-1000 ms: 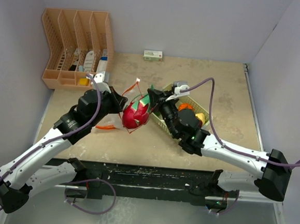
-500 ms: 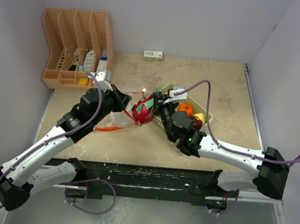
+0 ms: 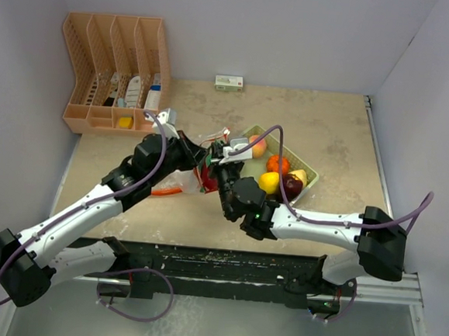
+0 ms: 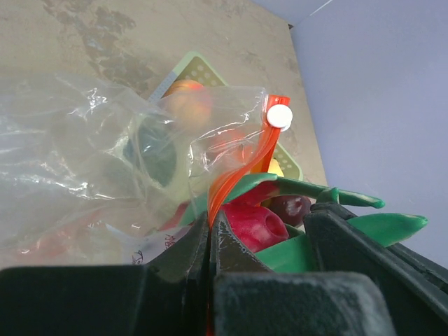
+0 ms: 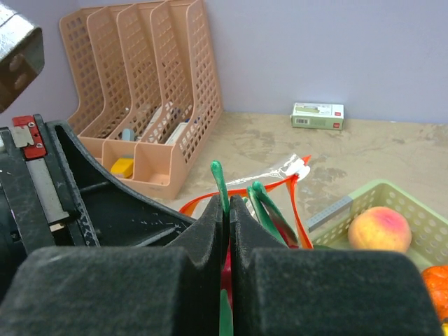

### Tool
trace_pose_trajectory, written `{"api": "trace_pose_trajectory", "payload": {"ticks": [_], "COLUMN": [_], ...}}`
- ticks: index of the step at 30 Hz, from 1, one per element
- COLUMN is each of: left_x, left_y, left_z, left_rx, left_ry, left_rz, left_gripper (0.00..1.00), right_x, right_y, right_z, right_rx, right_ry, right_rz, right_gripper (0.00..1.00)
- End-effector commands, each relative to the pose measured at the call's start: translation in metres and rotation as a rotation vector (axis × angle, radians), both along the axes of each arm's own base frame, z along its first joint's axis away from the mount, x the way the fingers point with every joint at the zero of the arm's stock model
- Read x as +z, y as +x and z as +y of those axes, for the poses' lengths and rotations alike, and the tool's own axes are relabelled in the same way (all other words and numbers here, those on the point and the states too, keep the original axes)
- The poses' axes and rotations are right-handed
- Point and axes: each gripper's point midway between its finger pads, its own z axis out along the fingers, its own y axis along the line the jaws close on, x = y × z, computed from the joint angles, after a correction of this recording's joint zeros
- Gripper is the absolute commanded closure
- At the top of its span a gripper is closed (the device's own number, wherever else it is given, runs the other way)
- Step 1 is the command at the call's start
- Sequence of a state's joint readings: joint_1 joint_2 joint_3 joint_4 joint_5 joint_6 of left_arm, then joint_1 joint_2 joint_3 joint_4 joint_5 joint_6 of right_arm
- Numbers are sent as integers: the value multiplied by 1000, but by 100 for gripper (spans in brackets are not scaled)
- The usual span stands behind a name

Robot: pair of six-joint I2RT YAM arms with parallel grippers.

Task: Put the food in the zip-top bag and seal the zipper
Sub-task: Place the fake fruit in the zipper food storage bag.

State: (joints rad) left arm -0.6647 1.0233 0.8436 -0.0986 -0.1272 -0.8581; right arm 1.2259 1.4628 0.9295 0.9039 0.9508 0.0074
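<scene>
my right gripper (image 5: 227,210), pressed shut on a leaf of the red fruit (image 4: 252,224), is at the bag (image 4: 84,140) mouth mid-table. my left gripper (image 4: 210,234) pinches the zipper (image 4: 241,171). i judge the fruit is about to go in.

The top camera looks steeply down from behind the arm bases (image 3: 14,268) over the whole table (image 3: 344,131), while both wrist cameras look low, close and forward, sharing the zipper (image 4: 241,171) and tray (image 5: 392,190).
</scene>
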Motion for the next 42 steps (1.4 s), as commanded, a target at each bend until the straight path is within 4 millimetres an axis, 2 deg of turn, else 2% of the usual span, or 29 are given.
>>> {"api": "trace_pose_trajectory", "payload": {"ticks": [1,4,6,7,11,13,16,17,21,24,28,30,34,38,39,42], "left_x": [30,40,44,45,39,24,4,1,4,16,35,44,57,50,46,32], "left_y": [4,0,-6,-10,-24,-26,-27,-28,-25,-20,-12,-9,-8,-7,-7,-7], "left_z": [0,-1,-6,-10,-17,-18,-19,-21,-28,-32,-33,-35,-36,-31,-30,-27], "left_rx": [32,22,-10,-32,-85,-90,-88,-95,-113,-119,-108,-111,-115,-89,-84,-70], "left_ry": [-101,-135,-175,-201,-294,-293,-292,-300,-320,-318,-328,-340,-347,-322,-319,-308], "left_rz": [-72,-78,-65,-53,-16,14,60,66,64,42,-4,-21,-45,-39,-34,-15], "left_gripper": [100,100,100,100,100,100,100,100,100,100,100,100,100,100,100,100], "right_x": [35,10,5,6,30,45,57,68,67,51,2,-16,-41,-44,-41,-29], "right_y": [-10,-9,-6,-2,11,16,21,22,24,20,14,10,8,4,3,-1], "right_z": [-5,-10,-18,-29,-63,-71,-69,-66,-57,-45,-32,-29,-31,-25,-23,-20], "right_rx": [21,-4,-58,-133,-306,-339,-333,-329,-316,-275,-180,-143,-148,-88,-65,-23], "right_ry": [156,104,81,62,31,60,87,118,146,133,111,108,48,30,23,-3], "right_rz": [-28,13,28,31,-30,-60,-83,-94,-95,-69,42,88,135,150,149,143], "right_gripper": [100,100,100,100,100,100,100,100,100,100,100,100,100,100,97,73]}}
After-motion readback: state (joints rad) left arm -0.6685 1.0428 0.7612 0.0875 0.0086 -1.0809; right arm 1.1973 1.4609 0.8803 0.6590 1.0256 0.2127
